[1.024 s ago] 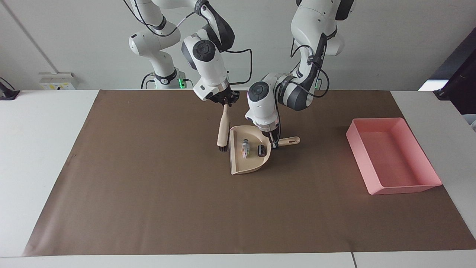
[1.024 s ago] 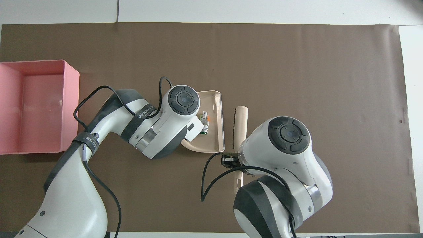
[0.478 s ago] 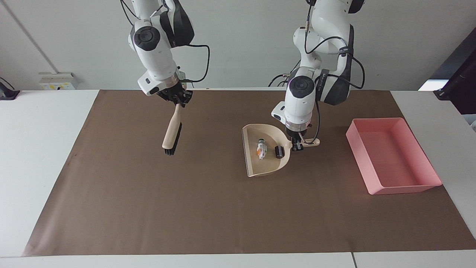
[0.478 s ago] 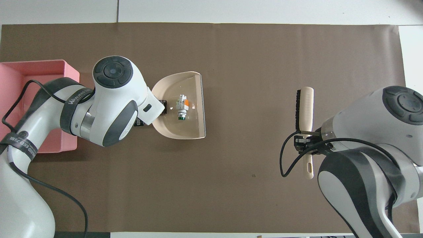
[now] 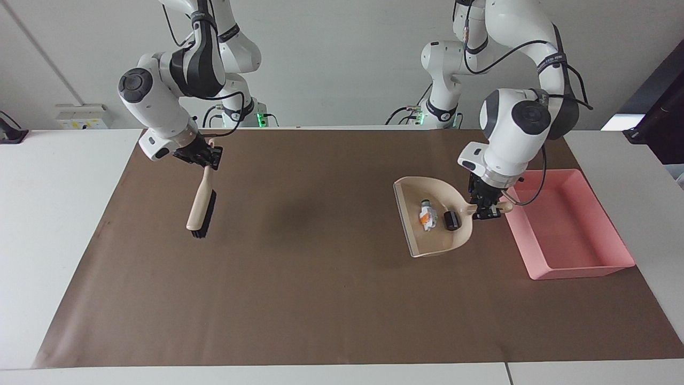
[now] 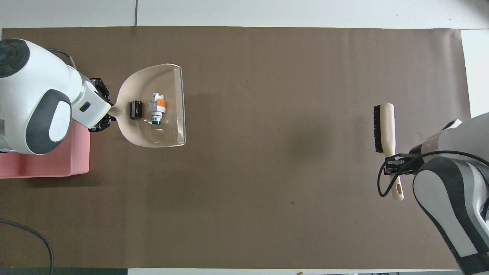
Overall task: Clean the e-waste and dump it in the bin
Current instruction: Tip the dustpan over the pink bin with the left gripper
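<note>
- The e-waste sits in the dustpan [image 5: 435,224] I carry: a white piece [image 5: 427,216] with orange and green marks, and a small black block [image 5: 452,220] beside it, closer to the handle.
- My left gripper [image 5: 487,207] is clamped on the dustpan's handle, holding the pan up over the brown mat [image 5: 299,299], just beside the pink bin [image 5: 566,224] at the left arm's end of the table. The shadow under the pan tells me it is off the mat.
- Doing this step well, as I judge it: keep the pan level until its open lip is over the bin's inside, then tip it lip-down so both bits slide out. Tilting early would drop them on the mat; the black block lies close to the handle and has the longest slide.
- I should clear the bin's low wall rather than knock it.
- My left arm comes down from above, its wrist bent so the fingers point down at the handle, the wrist itself over the bin's edge in the overhead view.
- My right gripper [image 5: 206,158] grips the brush [image 5: 201,206] by its handle, bristles hanging down above the mat toward the right arm's end, well apart from the pan; that arm is moving away from the pan.
</note>
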Robot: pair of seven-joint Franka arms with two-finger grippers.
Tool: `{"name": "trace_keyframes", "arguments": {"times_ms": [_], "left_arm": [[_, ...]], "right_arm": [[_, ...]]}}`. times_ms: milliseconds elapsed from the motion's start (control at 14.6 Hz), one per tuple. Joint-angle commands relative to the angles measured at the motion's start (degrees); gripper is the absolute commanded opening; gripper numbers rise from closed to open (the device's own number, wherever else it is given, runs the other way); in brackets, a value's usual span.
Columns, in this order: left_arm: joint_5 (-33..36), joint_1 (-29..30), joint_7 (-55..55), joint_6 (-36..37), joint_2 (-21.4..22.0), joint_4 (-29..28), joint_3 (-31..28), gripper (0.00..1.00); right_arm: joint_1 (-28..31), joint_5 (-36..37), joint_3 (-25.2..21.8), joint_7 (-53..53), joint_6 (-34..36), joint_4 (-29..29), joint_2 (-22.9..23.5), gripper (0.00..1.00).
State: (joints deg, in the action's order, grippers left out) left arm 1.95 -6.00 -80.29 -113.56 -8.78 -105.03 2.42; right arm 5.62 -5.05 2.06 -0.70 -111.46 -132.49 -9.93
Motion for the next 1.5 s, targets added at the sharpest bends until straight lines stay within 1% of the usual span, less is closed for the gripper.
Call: {"name": "trace_keyframes", "arguments": {"times_ms": [0, 137, 205, 273, 410, 546, 614, 751, 888, 956, 1024, 1161, 1434], "left_arm": [[-3.00, 6.24, -7.75, 4.04, 0.79, 4.37, 0.31, 0.00], [-3.27, 10.37, -11.28, 6.50, 0.70, 6.75, 0.22, 0.00], [-3.45, 13.01, -13.04, 7.38, 0.70, 7.37, 0.22, 0.00], [-3.45, 14.77, -15.75, 7.57, 0.70, 7.90, 0.05, 0.00], [-3.36, 19.42, -21.63, 8.00, 0.44, 9.48, -0.13, 0.00], [-3.27, 23.39, -26.31, 7.92, 0.00, 10.45, -0.04, 0.00], [-2.84, 24.36, -26.59, 7.92, -0.79, 11.41, -0.13, 0.00], [-0.22, 24.72, -27.20, 7.14, -1.06, 11.77, -1.18, 0.01], [3.56, 24.81, -27.12, 5.73, -1.24, 11.77, -1.54, 0.01], [5.67, 24.81, -27.12, 4.16, -1.24, 11.77, -2.32, 0.01], [7.00, 24.72, -26.77, 3.18, -1.24, 11.51, -2.76, 0.01], [10.77, 24.63, -26.32, 1.95, -1.32, 11.42, -2.77, 0.01], [22.45, 23.49, -22.03, -0.68, -1.94, 10.29, -2.68, 0.00]], "right_arm": [[4.47, 0.74, 0.93, -5.62, -6.65, -4.79, -0.36, 0.00], [5.10, 0.92, 0.85, -5.80, -7.98, -4.97, 1.30, 0.00], [5.71, 1.62, 0.84, -6.24, -9.81, -5.06, 2.44, 0.00], [6.41, 3.97, 0.84, -7.90, -10.88, -5.06, 3.33, 0.00], [6.59, 8.19, 0.93, -9.41, -10.97, -5.06, 3.33, 0.00], [6.50, 9.18, 0.93, -9.41, -10.80, -5.06, 3.33, 0.00], [6.50, 9.18, 0.93, -9.41, -10.80, -5.15, 3.33, 0.01], [6.59, 9.18, 0.93, -9.41, -10.80, -5.15, 3.33, 0.08], [6.59, 9.18, 0.93, -9.15, -10.97, -5.41, 3.33, 0.24], [6.68, 9.18, 0.93, -9.06, -10.97, -5.50, 3.33, 0.28], [6.59, 9.18, 0.93, -8.97, -10.97, -5.50, 3.33, 0.28], [6.68, 9.18, 0.93, -8.97, -11.06, -5.50, 3.33, 0.35], [7.47, 9.09, 1.02, -7.30, -11.94, -5.50, 3.33, 0.36]]}}
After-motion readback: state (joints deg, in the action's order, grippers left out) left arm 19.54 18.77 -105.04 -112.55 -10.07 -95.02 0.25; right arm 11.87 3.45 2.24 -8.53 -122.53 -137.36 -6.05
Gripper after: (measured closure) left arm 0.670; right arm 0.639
